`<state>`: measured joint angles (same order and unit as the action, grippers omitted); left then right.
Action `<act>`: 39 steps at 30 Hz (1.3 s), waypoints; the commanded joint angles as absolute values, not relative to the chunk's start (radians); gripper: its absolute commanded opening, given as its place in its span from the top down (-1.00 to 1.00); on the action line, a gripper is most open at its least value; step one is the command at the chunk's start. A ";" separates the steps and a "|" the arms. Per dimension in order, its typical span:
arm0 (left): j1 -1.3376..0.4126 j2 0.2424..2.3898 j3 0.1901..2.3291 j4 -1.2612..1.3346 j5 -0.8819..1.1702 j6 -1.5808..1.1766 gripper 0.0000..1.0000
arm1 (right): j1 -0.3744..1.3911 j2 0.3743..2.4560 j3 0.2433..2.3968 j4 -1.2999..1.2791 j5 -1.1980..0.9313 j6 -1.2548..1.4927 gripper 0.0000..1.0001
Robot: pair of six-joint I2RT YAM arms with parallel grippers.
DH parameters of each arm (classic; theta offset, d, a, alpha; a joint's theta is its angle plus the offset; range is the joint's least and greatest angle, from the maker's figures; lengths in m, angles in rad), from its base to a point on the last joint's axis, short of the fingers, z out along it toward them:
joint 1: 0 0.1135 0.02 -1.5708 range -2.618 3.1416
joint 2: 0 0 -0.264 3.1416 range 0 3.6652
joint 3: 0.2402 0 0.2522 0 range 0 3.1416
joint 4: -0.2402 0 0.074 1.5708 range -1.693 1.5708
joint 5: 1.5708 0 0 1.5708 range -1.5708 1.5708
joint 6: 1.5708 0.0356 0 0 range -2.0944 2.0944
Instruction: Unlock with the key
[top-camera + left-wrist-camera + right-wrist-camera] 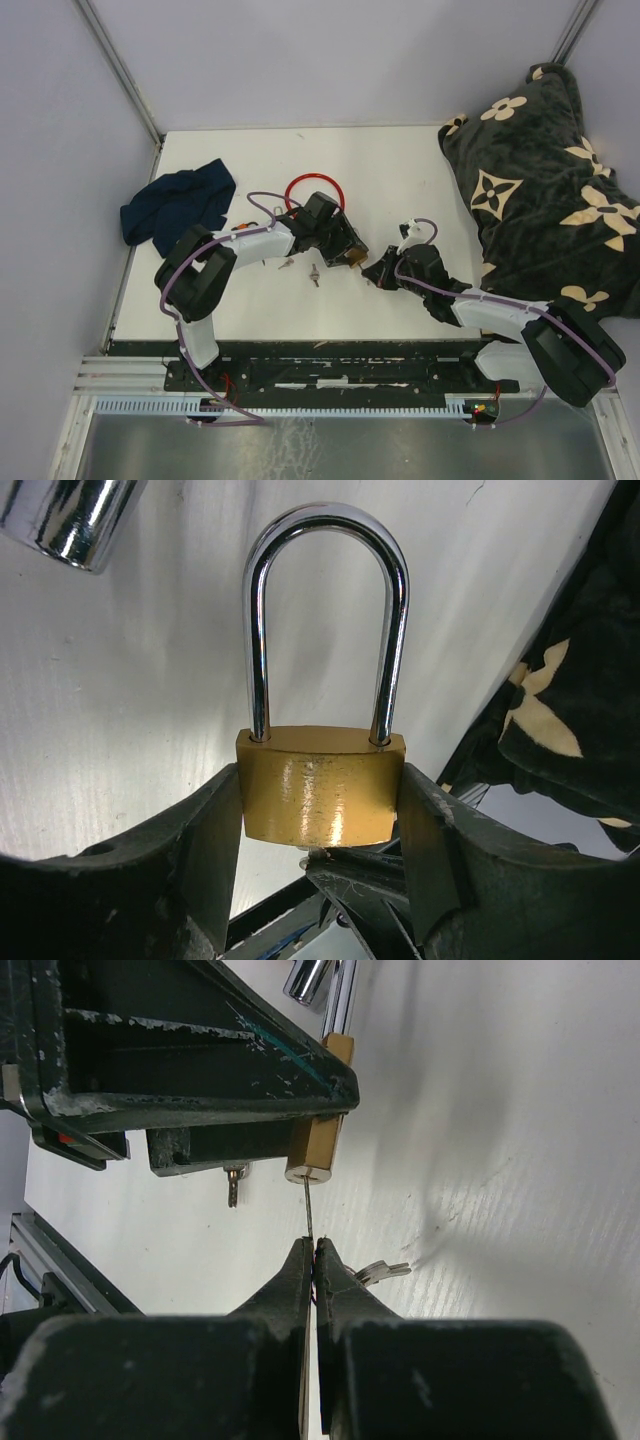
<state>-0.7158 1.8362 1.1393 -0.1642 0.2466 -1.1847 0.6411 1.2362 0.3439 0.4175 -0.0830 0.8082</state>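
Right wrist view is showing me the key [308,1205] going into the bottom of the lock [318,1155]. The right gripper [313,1258] is pinching the key tight, with its 2 fingers squeezed together on it. The left gripper [338,245] is hugging the gold body of the lock from both sides, holding it over the table [420,180], in the middle between the 2 arms. The silver loop [325,540] is sitting down in the body at both ends, so I am judging the lock is not open yet. I cannot tell how deep the key is sitting. To do this well, I am thinking the key needs lining up straight with the hole, pushing all the way in, then turning slowly while the left gripper is holding firm so the lock is not twisting along. Spare keys [385,1272] are lying on the table nearby, and I am leaving them alone.
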 commanded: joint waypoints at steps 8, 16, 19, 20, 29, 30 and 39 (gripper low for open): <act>-0.744 1.758 1.125 -0.047 0.281 -1.254 0.68 | 0.644 1.238 0.352 0.506 -0.005 0.868 0.96; -0.773 1.729 1.041 0.063 0.255 -1.349 0.75 | 0.645 1.236 0.319 0.572 0.041 0.920 0.96; -0.772 1.711 1.012 0.102 0.257 -1.370 0.77 | 0.645 1.232 0.304 0.603 0.055 0.920 0.96; -0.774 1.707 1.011 0.104 0.260 -1.370 0.77 | 0.644 1.232 0.306 0.603 0.053 0.910 0.96; -0.800 1.687 0.988 0.132 0.284 -1.405 0.79 | 0.645 1.251 0.334 0.677 0.044 0.818 0.96; -0.801 1.686 0.984 0.142 0.290 -1.416 0.80 | 0.644 1.256 0.338 0.691 0.044 0.805 0.96; -0.842 1.657 0.970 0.208 0.298 -1.444 0.87 | 0.640 1.310 0.379 0.791 0.070 0.717 0.96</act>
<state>-0.7692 1.7458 0.9668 0.0650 0.1429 -1.3792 0.6506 1.2930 0.3038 0.6250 0.0029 0.7761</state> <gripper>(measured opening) 0.643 0.026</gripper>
